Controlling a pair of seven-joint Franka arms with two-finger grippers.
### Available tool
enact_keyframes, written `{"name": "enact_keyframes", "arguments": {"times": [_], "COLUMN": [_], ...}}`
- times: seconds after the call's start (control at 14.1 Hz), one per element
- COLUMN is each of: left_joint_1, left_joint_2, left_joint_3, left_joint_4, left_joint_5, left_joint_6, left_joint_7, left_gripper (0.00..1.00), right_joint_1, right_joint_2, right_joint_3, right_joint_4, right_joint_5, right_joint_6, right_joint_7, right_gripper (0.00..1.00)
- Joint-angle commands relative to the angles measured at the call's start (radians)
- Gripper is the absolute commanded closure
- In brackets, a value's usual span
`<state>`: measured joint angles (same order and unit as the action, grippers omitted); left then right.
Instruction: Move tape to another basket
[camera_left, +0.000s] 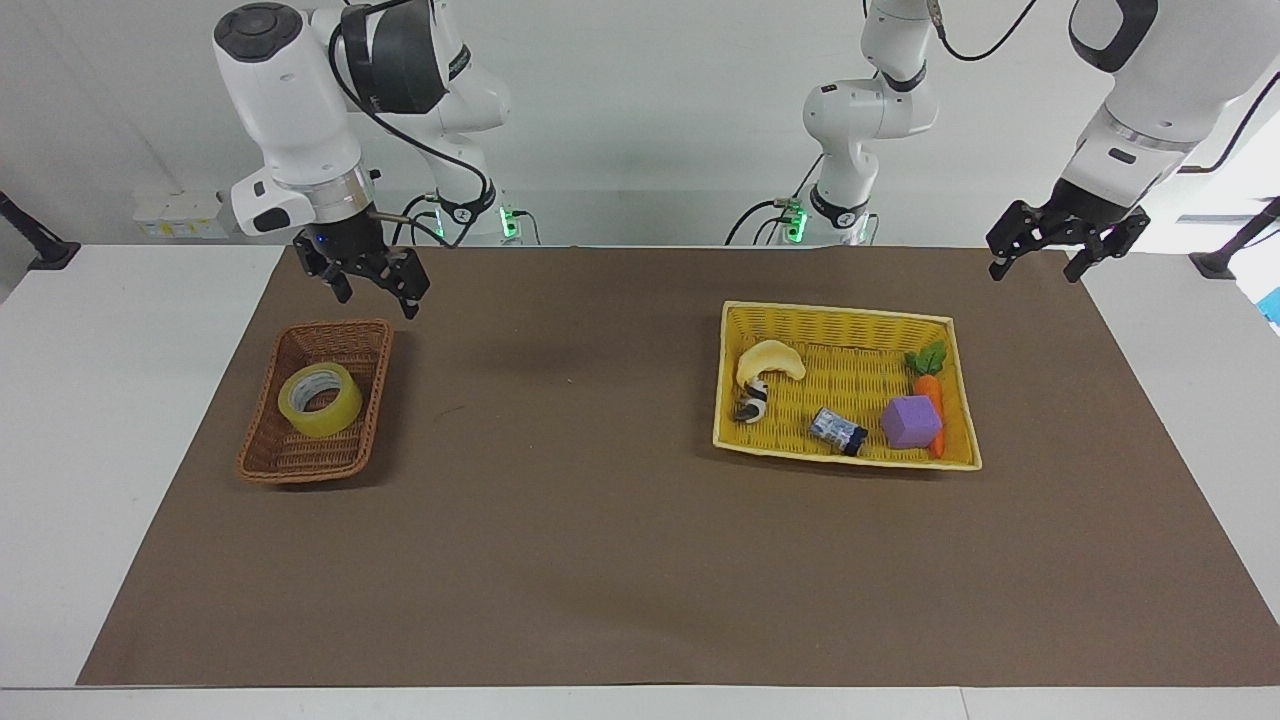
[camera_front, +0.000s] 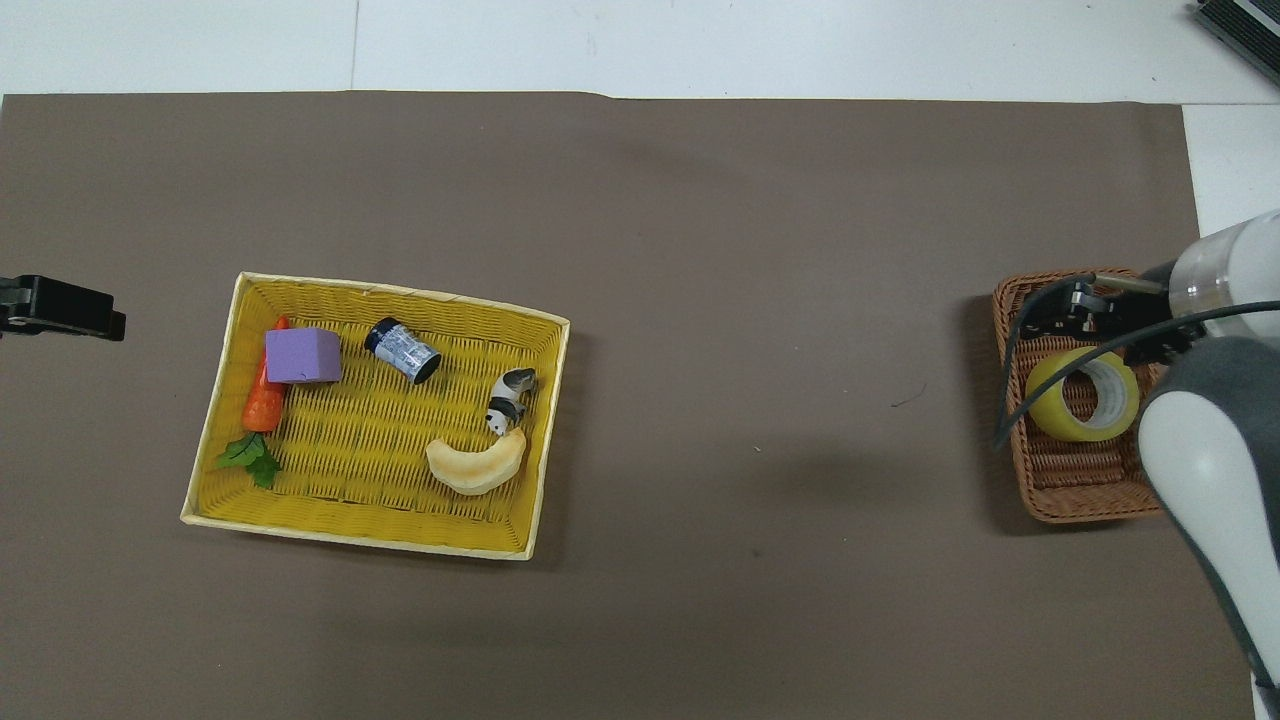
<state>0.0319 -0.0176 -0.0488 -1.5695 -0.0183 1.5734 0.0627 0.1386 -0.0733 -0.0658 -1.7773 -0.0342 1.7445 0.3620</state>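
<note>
The tape, a yellowish roll with a pale core, lies tilted inside the small brown wicker basket toward the right arm's end of the table; it also shows in the overhead view in the basket. My right gripper is open and empty, raised in the air above that basket and clear of the tape; in the overhead view the right gripper covers part of the basket. My left gripper is open and empty and waits over the table's edge at the left arm's end, also seen in the overhead view.
A larger yellow woven basket stands toward the left arm's end and holds a pale banana, a panda figure, a small can, a purple cube and a toy carrot. A brown mat covers the table.
</note>
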Motion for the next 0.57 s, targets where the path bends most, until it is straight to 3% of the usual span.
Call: {"name": "enact_keyframes", "arguments": {"times": [0.0,0.14,0.5], "left_joint_1": [-0.003,-0.003,-0.003], "left_joint_2": [0.001,0.001,0.001], "left_joint_3": [0.003,0.003,0.003], "left_joint_4": [0.017,0.017,0.017], "left_joint_5": [0.015,0.015,0.015], "left_joint_6": [-0.024,-0.024,-0.024], "left_joint_7": [0.005,0.005,0.005], "left_gripper": [0.00,0.00,0.00], "right_joint_1": [-0.023,-0.037,-0.046], "right_joint_2": [-0.051,-0.060,-0.066], "right_joint_3": [-0.012,-0.022,-0.038], "right_joint_4": [0.074,0.146,0.136], "right_joint_5": [0.032,0.059,0.066], "right_joint_6": [-0.133,-0.232,-0.237], "right_joint_7": [-0.079,-0.101,-0.265], "right_gripper": [0.00,0.00,0.00]}}
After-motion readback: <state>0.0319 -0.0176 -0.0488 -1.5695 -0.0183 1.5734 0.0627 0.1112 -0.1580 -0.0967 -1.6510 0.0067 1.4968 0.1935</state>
